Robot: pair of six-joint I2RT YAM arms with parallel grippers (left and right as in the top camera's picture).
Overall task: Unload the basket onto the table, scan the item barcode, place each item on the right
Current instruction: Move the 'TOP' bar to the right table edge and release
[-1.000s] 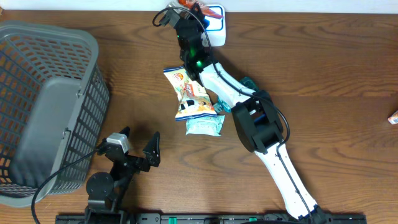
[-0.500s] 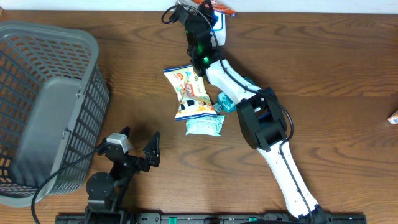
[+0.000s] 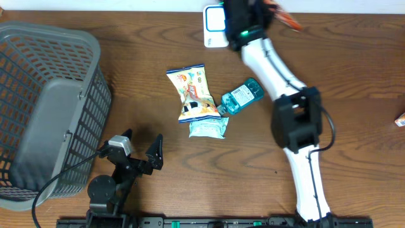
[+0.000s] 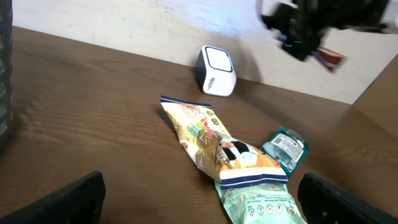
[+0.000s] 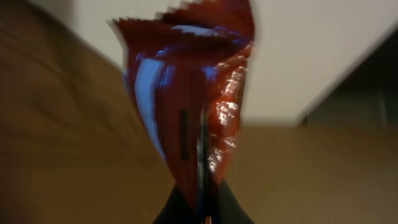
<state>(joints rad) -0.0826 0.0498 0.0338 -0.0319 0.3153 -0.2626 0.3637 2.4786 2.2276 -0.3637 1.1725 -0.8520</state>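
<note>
My right gripper [image 3: 264,9] is shut on a red, crinkled packet [image 3: 286,20] at the table's far edge, just right of the white barcode scanner [image 3: 214,25]. In the right wrist view the packet [image 5: 186,93] stands straight up from the pinched fingertips [image 5: 203,211], blurred. The left wrist view shows the scanner [image 4: 216,70] upright against the wall, with the right gripper [image 4: 303,28] and the packet [image 4: 326,57] in the air to its right. My left gripper [image 3: 143,154] is open near the front edge with nothing in it.
A yellow snack bag [image 3: 192,94], a teal pouch [image 3: 207,128] and a small blue bottle [image 3: 241,97] lie together mid-table. A grey mesh basket [image 3: 50,107] fills the left side. A small object [image 3: 400,119] sits at the right edge.
The right arm has swung right with the red packet, from over the scanner to beside it. The scanner's face is now uncovered. The left arm has not moved.
</note>
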